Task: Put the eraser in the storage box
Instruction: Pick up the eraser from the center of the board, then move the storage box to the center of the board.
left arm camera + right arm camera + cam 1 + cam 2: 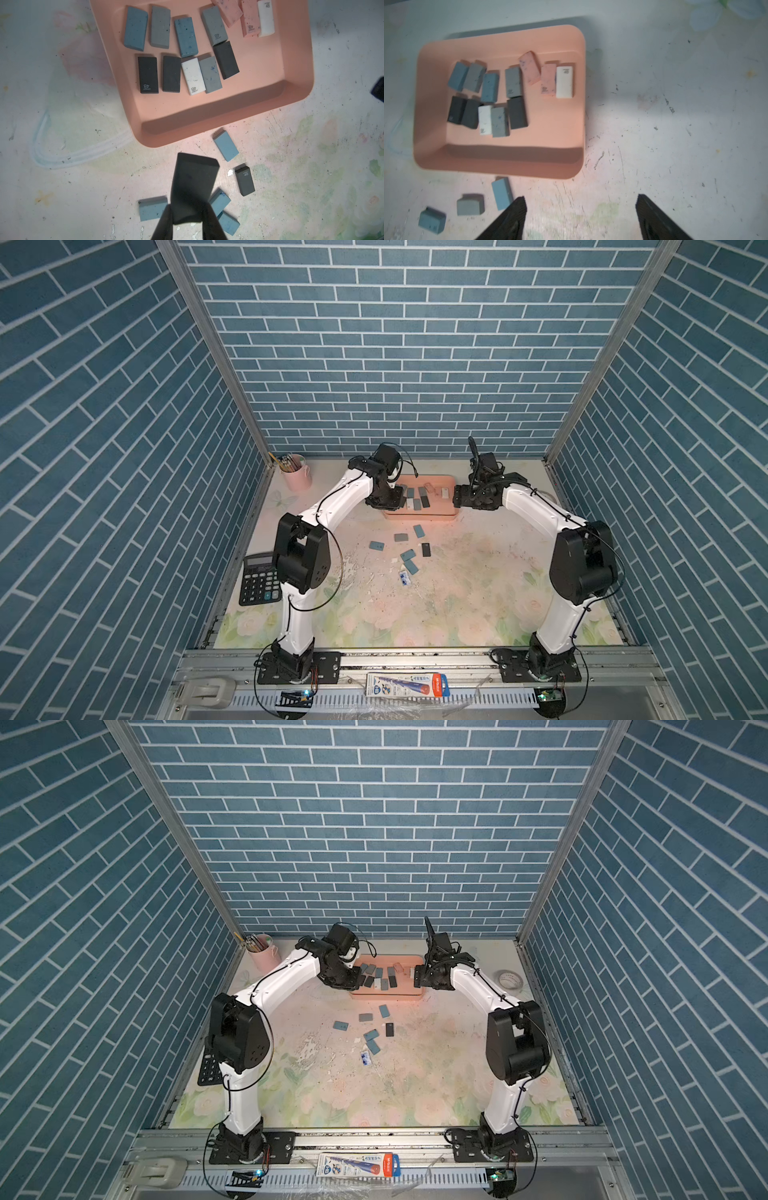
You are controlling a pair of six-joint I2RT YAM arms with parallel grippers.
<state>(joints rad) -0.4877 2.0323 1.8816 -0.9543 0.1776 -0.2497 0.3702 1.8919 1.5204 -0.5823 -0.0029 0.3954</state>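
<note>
Storage box (207, 122) near edge lies bare — left tool (187, 216) clamps a black eraser (193, 185); right tool (581, 200) gapes empty over bare counter (675, 124).

You are working in a robot lab cell dressed up as a study desk. Blue brick-pattern panels (415, 364) hang on bare aluminium posts (208, 344) on three sides. Two white arms (332, 502) are bolted to a metal rail (415, 659) above a slotted cable duct (457, 699). The bench (457, 605) wears a scuffed floral cover, and its props are stationery: a calculator (259, 578), a pink pencil cup (297, 477), a tape roll (510, 979), erasers (419, 531) and a storage box (424, 515).
</note>
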